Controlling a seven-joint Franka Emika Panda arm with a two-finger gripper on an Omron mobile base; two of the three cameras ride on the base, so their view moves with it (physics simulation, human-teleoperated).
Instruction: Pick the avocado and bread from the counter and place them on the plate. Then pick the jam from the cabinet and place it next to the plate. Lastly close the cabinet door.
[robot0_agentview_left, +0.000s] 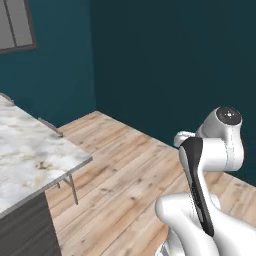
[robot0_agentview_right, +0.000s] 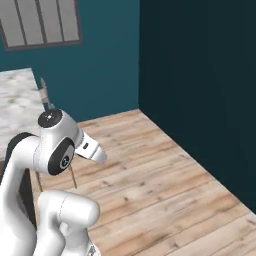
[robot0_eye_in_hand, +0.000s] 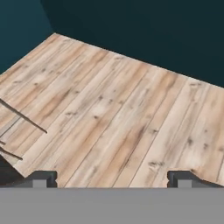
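The counter is a white-grey marble slab with brown veins at the left of the left base view. Its far end also lies at the left edge of the right base view. My gripper is open, its two dark fingertips standing wide apart with nothing between them. It points down at the light plank floor, well to the right of the counter. The avocado, bread, plate, jam, cabinet and cabinet door are out of view.
Dark teal walls meet in a corner ahead. A grey panelled frame hangs high on the left wall. Thin metal legs stand by the counter's corner. Wooden floor stretches ahead and to the right.
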